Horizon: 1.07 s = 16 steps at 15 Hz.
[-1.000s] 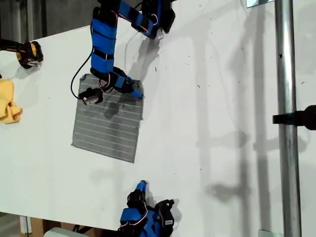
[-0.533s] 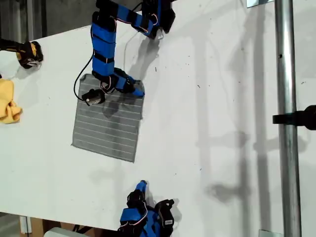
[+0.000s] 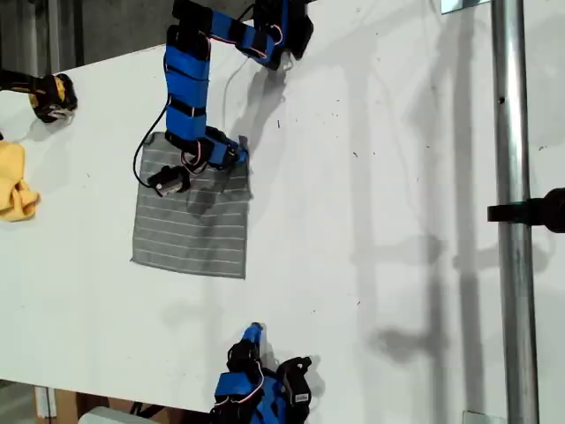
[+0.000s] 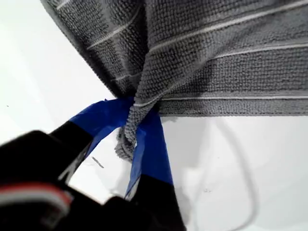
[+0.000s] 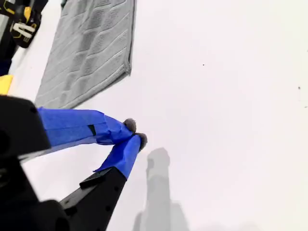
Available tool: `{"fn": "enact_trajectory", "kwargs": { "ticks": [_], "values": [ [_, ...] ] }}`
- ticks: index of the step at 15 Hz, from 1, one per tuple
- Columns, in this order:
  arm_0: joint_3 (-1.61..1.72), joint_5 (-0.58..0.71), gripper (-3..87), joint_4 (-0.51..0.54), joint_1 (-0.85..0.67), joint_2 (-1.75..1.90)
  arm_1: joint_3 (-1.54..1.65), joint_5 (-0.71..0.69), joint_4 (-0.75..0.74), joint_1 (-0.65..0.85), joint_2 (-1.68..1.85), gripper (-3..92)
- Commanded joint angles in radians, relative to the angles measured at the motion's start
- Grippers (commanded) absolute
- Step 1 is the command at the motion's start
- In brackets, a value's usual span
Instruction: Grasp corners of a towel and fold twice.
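My first hand (image 4: pixel 132 139) pinches towel (image 3: pixel 192 216) far corner (image 4: pixel 126 144), bunched. Towel flat on desk (image 3: pixel 380 221), looks unfolded; both folds seemingly remain. My second hand (image 5: pixel 132 134) closed, empty, well apart from towel.

My first gripper (image 4: pixel 132 139) pinches the towel's (image 4: pixel 216 53) corner (image 4: pixel 126 144).

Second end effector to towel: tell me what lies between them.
Only bare white table lies between my second end effector and the towel, as the second wrist view shows.
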Motion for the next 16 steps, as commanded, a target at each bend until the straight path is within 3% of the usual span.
{"fn": "enact_trajectory", "kwargs": {
  "ticks": [1, 4, 8, 12, 16],
  "values": [
    [0.0, -0.032, -2.0, -0.015, 0.014, 0.003, -0.054, -0.002, 0.009, -0.015, 0.009, -0.1],
    [-0.15, -0.049, -2.1, -0.028, 0.02, -0.061, -0.058, 0.003, -0.006, -0.021, 0.008, -0.1],
    [-0.597, 0.031, -2.1, -0.061, 0.011, -0.658, -0.084, 0.005, -0.005, -0.035, 0.011, -0.1],
    [-0.983, 0.259, -2.1, -0.025, -0.034, -1.078, -0.089, 0.009, -0.003, -0.049, 0.037, -0.1],
    [-1.238, 0.581, -2.1, -0.015, -0.109, -1.348, -0.091, 0.017, 0.003, -0.061, 0.064, -0.1]
  ]
}}
